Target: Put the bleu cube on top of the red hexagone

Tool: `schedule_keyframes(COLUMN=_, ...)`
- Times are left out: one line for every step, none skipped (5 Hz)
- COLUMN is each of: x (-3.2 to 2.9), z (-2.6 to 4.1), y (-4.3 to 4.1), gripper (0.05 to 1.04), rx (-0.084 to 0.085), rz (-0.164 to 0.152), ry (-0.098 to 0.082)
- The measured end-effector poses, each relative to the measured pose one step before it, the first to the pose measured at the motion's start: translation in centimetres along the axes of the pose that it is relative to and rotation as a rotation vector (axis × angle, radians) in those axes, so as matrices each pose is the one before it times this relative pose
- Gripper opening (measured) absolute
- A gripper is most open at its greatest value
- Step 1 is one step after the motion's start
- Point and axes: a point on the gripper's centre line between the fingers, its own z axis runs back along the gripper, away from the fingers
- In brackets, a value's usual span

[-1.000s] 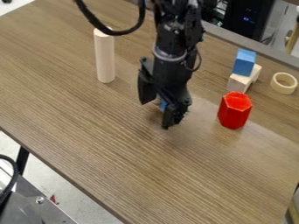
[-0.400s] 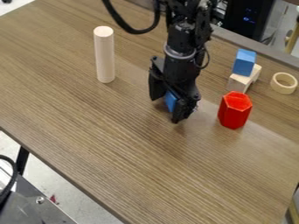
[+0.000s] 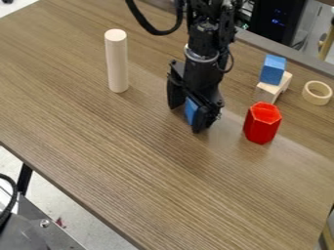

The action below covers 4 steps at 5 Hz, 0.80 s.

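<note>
Near the middle of the view, my gripper [image 3: 186, 116] hangs over the table, shut on a blue cube [image 3: 190, 111] that is partly covered by the nearer finger. The red hexagon [image 3: 262, 124] stands upright on the table, to the right of the gripper and apart from it. How high the cube is above the tabletop is hard to tell.
Behind the red hexagon, a second blue block [image 3: 273, 70] rests on a pale wooden block [image 3: 268, 92]. A wooden ring [image 3: 317, 93] lies at the far right. Left of the arm stands a tall pale cylinder [image 3: 116, 61] on the brown table [image 3: 130, 161].
The gripper has shifted right toward the red hexagon, and most recently slightly up in the view. The blue cube has moved along between its fingers.
</note>
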Motion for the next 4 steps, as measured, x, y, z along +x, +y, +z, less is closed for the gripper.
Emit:
schedule_keyframes(x=0.322, z=-0.105, y=0.529, gripper=0.976, rx=0.0003, rz=0.0074, ry=-0.0008)
schedule_keyframes(x=-0.137, z=-0.041, y=0.451, gripper=0.701, rx=-0.0006, rz=0.0179, ry=0.0022)
schedule_keyframes(x=-0.052, z=0.014, y=0.233, gripper=0.580, rx=-0.0059, rz=0.0171, ry=-0.0009)
schedule_keyframes(x=-0.008, z=0.692, y=-0.363, gripper=0.580, rx=-0.0250, rz=0.0163, ry=-0.0093)
